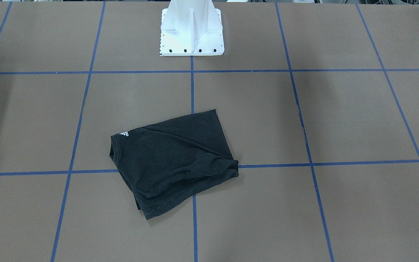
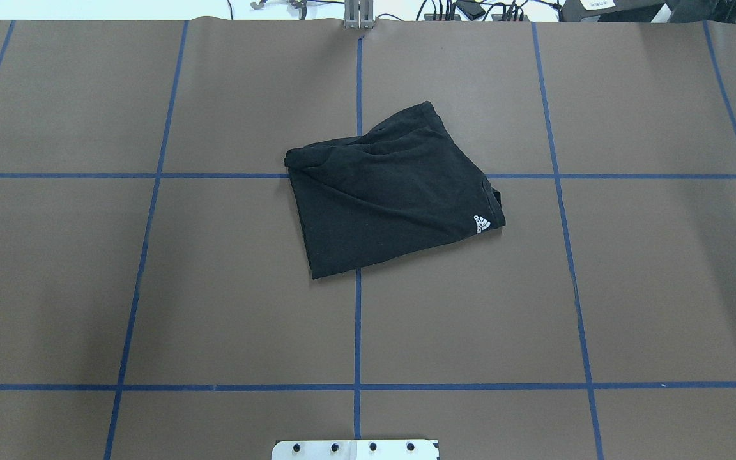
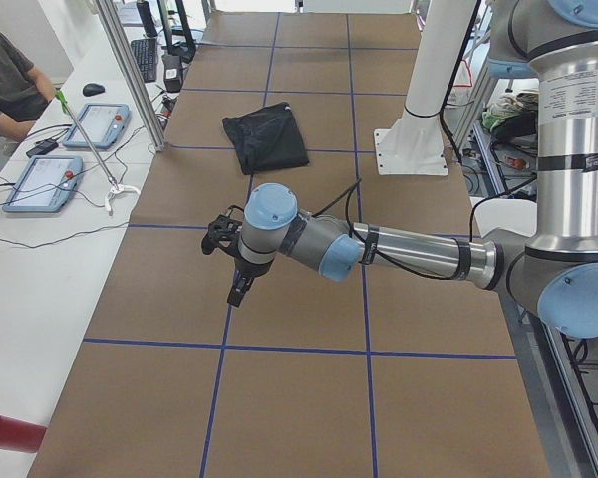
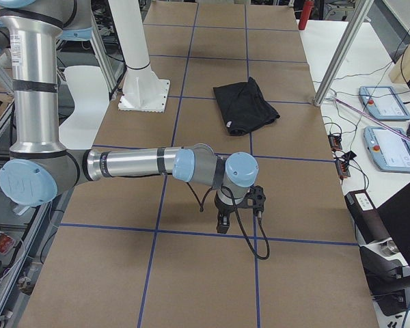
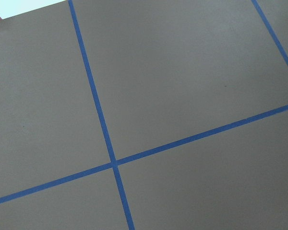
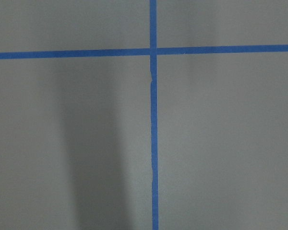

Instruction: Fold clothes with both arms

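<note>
The table [image 2: 87, 287] is holding the folded shirt [image 2: 387, 191] far from the left gripper [image 3: 239, 291] and right gripper [image 4: 222, 224]. I cannot tell if they're open. If you're tidying, be lifting matching corners together.

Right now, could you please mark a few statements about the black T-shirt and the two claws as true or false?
1. The black short-sleeved T-shirt lies folded on the brown taped table. True.
2. One black two-finger claw grips the shirt. False: the left claw and the right claw are both away from it, above bare table.
3. A small white logo shows on the shirt. True.
4. The white bolted pedestal stands on the shirt. False: it stands apart from it.
</note>
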`<state>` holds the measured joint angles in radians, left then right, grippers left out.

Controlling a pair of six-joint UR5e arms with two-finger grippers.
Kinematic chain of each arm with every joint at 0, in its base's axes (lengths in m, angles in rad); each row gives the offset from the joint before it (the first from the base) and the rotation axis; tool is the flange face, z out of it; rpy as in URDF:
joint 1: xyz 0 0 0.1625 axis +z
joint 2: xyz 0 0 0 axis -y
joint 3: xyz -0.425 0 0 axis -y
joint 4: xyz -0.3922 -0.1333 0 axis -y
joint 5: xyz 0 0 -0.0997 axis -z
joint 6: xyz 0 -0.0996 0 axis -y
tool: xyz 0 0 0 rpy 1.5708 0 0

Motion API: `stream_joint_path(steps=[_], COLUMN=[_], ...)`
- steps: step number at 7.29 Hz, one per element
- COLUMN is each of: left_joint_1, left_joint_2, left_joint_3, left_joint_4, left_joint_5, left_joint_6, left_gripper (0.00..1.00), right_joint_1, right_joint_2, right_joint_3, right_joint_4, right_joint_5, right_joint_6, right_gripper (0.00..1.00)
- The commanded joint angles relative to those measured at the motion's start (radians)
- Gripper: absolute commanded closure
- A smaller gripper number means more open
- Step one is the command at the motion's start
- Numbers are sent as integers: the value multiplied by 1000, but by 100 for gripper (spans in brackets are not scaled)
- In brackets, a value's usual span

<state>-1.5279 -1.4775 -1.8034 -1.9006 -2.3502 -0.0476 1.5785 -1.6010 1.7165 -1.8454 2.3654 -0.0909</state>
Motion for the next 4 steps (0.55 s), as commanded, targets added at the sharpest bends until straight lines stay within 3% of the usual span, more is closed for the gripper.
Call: stream_joint_path(steps=[1,4], left_joint_1=[0,0], left_joint_2=[2,6], left_joint_3=[-2,-4], left_joint_4=[0,2], left_joint_5=[2,2], left_joint_6=[0,0], left_gripper=[0,0], right_joint_1=[0,0], right_joint_2=[1,1], right_joint_3=[2,0], right_joint_4=[0,0], right_joint_5=[0,2], right_joint_6=[-1,0], right_gripper=[0,0])
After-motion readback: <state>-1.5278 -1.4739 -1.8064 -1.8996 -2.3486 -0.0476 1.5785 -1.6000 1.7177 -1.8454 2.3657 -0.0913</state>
